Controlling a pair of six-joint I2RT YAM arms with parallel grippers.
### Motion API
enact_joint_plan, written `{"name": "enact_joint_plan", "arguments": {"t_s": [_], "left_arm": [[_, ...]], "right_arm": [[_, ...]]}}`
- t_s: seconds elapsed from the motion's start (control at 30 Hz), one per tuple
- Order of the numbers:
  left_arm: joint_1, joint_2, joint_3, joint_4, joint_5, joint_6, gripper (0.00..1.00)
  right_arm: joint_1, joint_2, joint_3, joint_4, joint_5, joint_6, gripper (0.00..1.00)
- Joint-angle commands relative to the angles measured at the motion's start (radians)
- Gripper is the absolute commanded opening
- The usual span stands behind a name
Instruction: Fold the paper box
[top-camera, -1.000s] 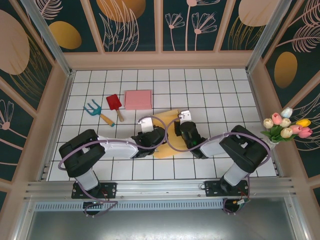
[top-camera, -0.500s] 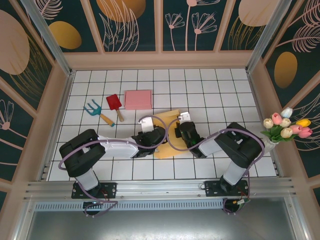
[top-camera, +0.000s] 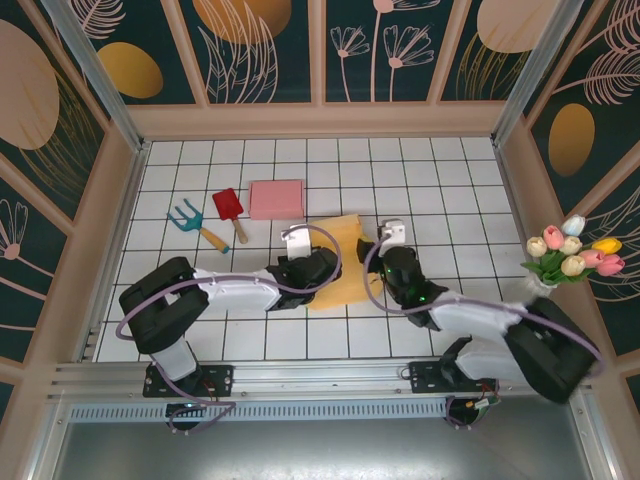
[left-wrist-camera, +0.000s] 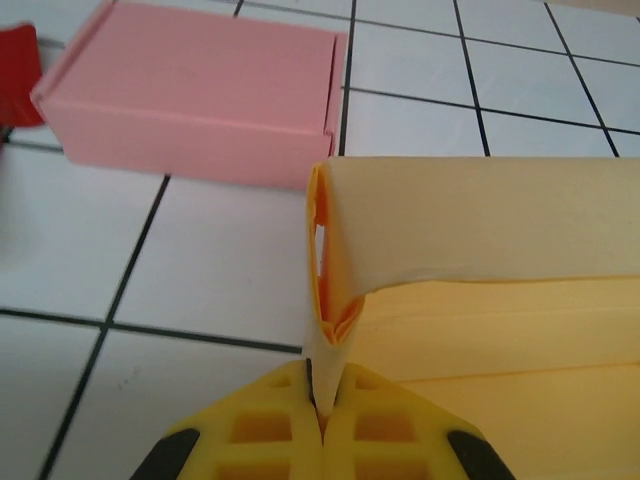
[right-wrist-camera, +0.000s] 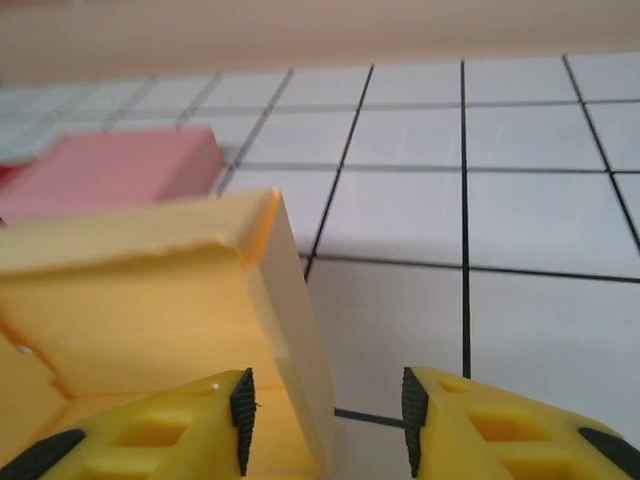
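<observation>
Overhead camera; low wrist close-ups, both on box (left-wrist-camera: 480, 220)

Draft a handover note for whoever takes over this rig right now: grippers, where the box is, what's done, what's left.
Left gripper: shut on a flap at the end of the yellow paper box.
Right gripper: open, jaws either side of a raised wall of that box, not clamped.
Box: mid-table, near the closed pink box, apart from it.
Done: some walls raised. Left: finish the folding; box not yet closed.
</observation>
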Motion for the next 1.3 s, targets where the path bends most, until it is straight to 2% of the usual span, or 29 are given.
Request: {"name": "enact_joint_plan", "arguments": {"t_s": [0.0,0.13,0.27,0.33,0.47,0.57,0.67,0.93,1.07,1.27], "left_arm": [[0.032,-0.026,0.055,-0.085,-0.029,0.161,0.02],[0.043,-0.043,0.128,-0.116,0.085,0.441,0.00],[0.044,-0.033,0.235,-0.251,0.351,0.708,0.00],[0.043,-0.008,0.300,-0.380,0.419,0.782,0.00],[0.044,0.104,0.450,-0.684,0.452,0.855,0.00],[0.044,0.188,0.511,-0.842,0.430,0.875,0.00],[0.044,0.264,0.556,-0.929,0.406,0.898,0.00],[0.045,0.401,0.705,-0.934,0.357,0.952,0.00],[0.044,0.513,0.770,-0.937,0.276,0.958,0.01],[0.044,0.580,0.795,-0.896,0.165,0.978,0.08]], "right_arm": [[0.005,-0.264,-0.004,-0.294,-0.010,0.083,0.52],[0.001,-0.576,0.083,-0.592,0.032,0.114,0.56],[-0.003,-0.740,0.187,-0.791,0.097,0.096,0.58],[-0.003,-0.799,0.186,-0.819,0.112,0.089,0.58],[-0.003,-0.897,0.085,-0.766,0.057,0.102,0.59],[-0.003,-0.926,0.008,-0.699,0.015,0.109,0.60],[-0.005,-0.922,-0.012,-0.673,-0.029,0.107,0.61],[-0.004,-0.965,-0.013,-0.702,-0.069,0.110,0.61],[-0.004,-0.979,-0.024,-0.697,-0.082,0.124,0.61],[-0.004,-0.980,-0.027,-0.692,-0.103,0.136,0.61]]}}
